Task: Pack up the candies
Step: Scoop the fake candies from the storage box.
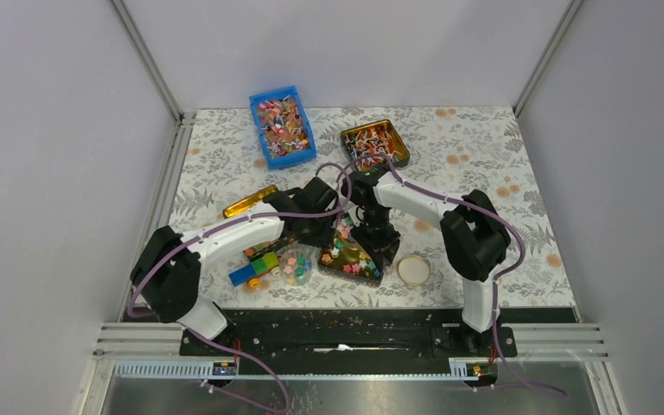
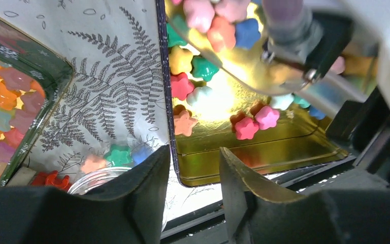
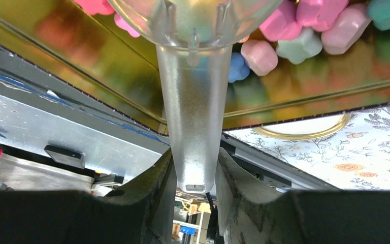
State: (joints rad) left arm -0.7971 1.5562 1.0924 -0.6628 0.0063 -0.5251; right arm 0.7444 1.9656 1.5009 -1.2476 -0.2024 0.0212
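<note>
The candies (image 1: 344, 245) are small star-shaped pieces in pink, green, blue, yellow and orange, lying in an open gold tin (image 1: 352, 275) at the front middle. They also show in the left wrist view (image 2: 218, 35) and the right wrist view (image 3: 284, 30). A few more sit in a small glass jar (image 1: 295, 264), which shows at the left finger (image 2: 96, 178). My right gripper (image 1: 379, 246) (image 3: 195, 152) is shut on the handle of a clear plastic scoop (image 3: 193, 112), its bowl down among the candies. My left gripper (image 1: 327, 226) (image 2: 194, 152) is open, its fingers either side of the tin's near corner (image 2: 183, 175).
A gold-rimmed jar lid (image 1: 413, 270) lies right of the tin. Coloured blocks (image 1: 255, 269) lie left of the jar. A dark-rimmed tin of translucent pieces in mixed colours is beside it. A blue bin (image 1: 282, 127), a gold tin of wrapped sweets (image 1: 374, 143) and a gold lid (image 1: 250, 201) lie further back.
</note>
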